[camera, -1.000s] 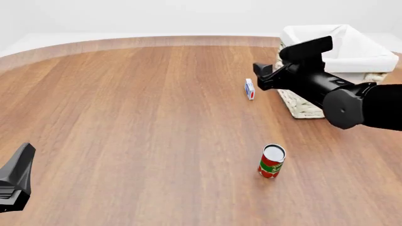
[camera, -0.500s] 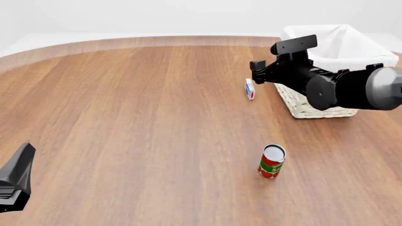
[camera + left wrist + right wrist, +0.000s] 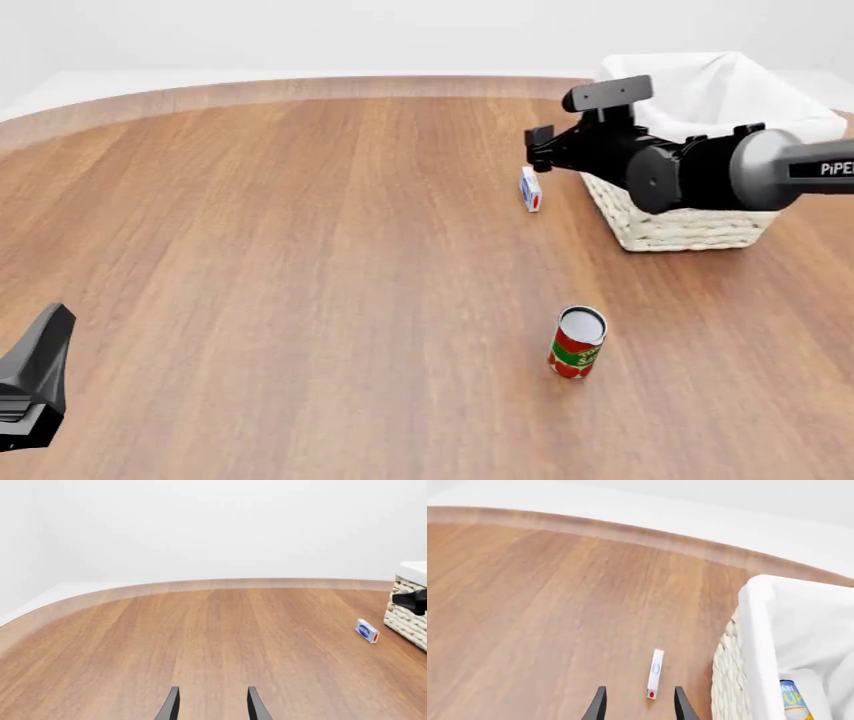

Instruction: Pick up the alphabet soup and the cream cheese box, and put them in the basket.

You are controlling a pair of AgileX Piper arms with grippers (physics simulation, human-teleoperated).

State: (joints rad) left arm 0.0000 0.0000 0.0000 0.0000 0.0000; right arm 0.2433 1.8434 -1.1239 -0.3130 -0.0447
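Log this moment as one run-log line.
soup: in basket | box: on table beside basket | right gripper: open above box | left gripper: open, idle

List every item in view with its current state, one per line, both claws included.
alphabet soup: inside the basket.
cream cheese box: on the table on its edge, beside the basket.
basket: upright.
red and green can: upright on the table.
right claw: open, empty, above the box.
left claw: open, empty.
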